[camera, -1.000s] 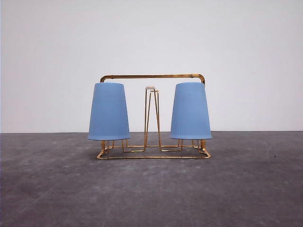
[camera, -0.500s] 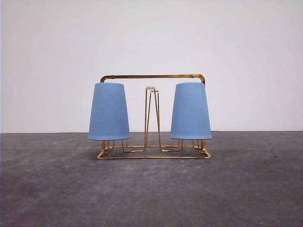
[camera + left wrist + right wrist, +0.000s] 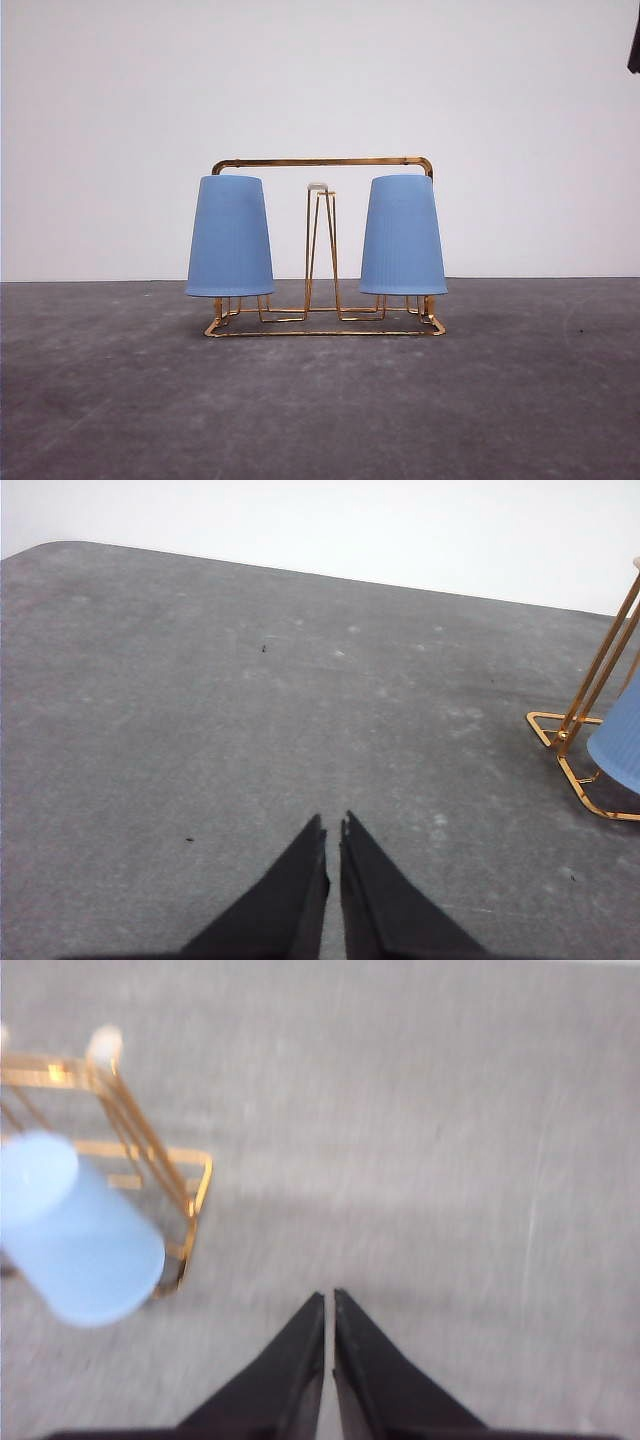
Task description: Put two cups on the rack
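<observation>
Both cups sit upside down on the rack [image 3: 322,162]; left cup [image 3: 230,236] on the left peg, right cup [image 3: 403,235] on the right peg, middle peg [image 3: 319,245] bare between them; rack stands mid-table [image 3: 320,410] against the white wall.

What changed: in the front view cups and rack sit exactly as a second ago, no shift, no wobble; the only new thing is a dark sliver [image 3: 634,50] at the upper right edge, not there half a second back; I'd guess it's my right arm lifting away, too little of it to be sure. Right wrist view is motion-blurred, which fits that.

Left gripper [image 3: 333,832]: fingers pinched together, a hairline slit between the tips, nothing in them; hangs over bare table with the rack's corner off to one side. Right gripper [image 3: 329,1300]: same, tips all but touching, empty; right cup and rack end nearby but apart.

My read: placement done, both cups seated and released; only retreat left.
</observation>
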Robot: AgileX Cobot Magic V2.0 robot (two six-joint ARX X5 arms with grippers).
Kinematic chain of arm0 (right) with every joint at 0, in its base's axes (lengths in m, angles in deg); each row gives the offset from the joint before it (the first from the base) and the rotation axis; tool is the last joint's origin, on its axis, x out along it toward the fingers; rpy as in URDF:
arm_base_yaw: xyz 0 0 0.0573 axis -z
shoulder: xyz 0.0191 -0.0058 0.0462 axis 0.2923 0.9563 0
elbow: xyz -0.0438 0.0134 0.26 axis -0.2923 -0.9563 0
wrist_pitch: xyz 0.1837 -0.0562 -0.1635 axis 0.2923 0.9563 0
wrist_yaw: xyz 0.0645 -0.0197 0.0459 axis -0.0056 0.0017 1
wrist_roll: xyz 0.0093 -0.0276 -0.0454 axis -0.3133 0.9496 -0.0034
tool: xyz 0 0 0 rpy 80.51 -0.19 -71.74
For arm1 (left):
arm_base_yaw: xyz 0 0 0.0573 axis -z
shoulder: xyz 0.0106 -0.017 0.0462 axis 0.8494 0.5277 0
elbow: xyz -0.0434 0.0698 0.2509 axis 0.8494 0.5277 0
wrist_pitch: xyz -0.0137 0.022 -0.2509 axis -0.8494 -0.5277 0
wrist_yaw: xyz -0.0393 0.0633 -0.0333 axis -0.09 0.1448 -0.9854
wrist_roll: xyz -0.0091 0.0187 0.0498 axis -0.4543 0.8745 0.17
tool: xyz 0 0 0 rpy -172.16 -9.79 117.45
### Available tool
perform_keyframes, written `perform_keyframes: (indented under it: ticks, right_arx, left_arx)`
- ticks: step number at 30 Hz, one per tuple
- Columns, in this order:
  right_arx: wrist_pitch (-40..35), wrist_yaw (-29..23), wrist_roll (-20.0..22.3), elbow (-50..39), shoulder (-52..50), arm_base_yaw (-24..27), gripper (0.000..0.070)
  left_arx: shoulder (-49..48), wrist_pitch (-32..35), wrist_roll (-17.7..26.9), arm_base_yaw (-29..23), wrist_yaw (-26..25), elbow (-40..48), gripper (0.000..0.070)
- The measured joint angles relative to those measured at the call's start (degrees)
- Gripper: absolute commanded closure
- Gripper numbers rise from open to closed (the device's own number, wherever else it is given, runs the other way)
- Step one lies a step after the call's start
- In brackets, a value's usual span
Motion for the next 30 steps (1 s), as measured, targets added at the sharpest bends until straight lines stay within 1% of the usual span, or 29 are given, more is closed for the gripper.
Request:
perform_keyframes:
  ticks: [2, 4, 7, 10, 15, 19, 23, 26, 30]
  right_arx:
    - [-3.05, -0.03, 2.07, -2.73, -2.37, 0.88, 0.0688]
    - [-6.28, -0.01, 3.73, -7.29, -6.44, 1.96, 0.0688]
    - [-11.95, -0.01, 4.47, -15.74, -14.12, 3.57, 0.0689]
    - [-15.85, 0.00, 4.78, -25.10, -23.11, 5.21, 0.0688]
    - [-17.24, -0.04, 4.89, -40.25, -39.56, 6.67, 0.0689]
    - [-17.31, 0.01, 5.17, -48.31, -51.12, 6.68, 0.0688]
    - [-17.93, 0.02, 5.18, -52.97, -56.01, 6.68, 0.0688]
    - [-18.41, 0.04, 5.19, -55.05, -56.24, 6.68, 0.0688]
    - [-22.22, 0.06, 5.21, -56.31, -56.20, 6.68, 0.0688]
  left_arx:
    - [0.00, 0.00, 0.00, 0.00, -0.02, 0.00, 0.0697]
    - [0.00, 0.00, 0.00, 0.00, -0.01, 0.00, 0.0697]
    - [0.00, 0.00, 0.00, 0.00, -0.02, 0.00, 0.0697]
    - [0.00, 0.00, 0.01, 0.00, -0.01, 0.00, 0.0697]
    - [0.00, 0.00, 0.00, 0.00, -0.01, 0.00, 0.0697]
    - [0.00, 0.01, 0.00, 0.00, 0.00, 0.00, 0.0697]
    - [0.00, 0.00, 0.00, 0.00, 0.00, 0.00, 0.0697]
    - [0.00, 0.00, 0.00, 0.00, 0.00, 0.00, 0.0697]
    - [0.00, 0.00, 0.00, 0.00, 0.00, 0.00, 0.0697]
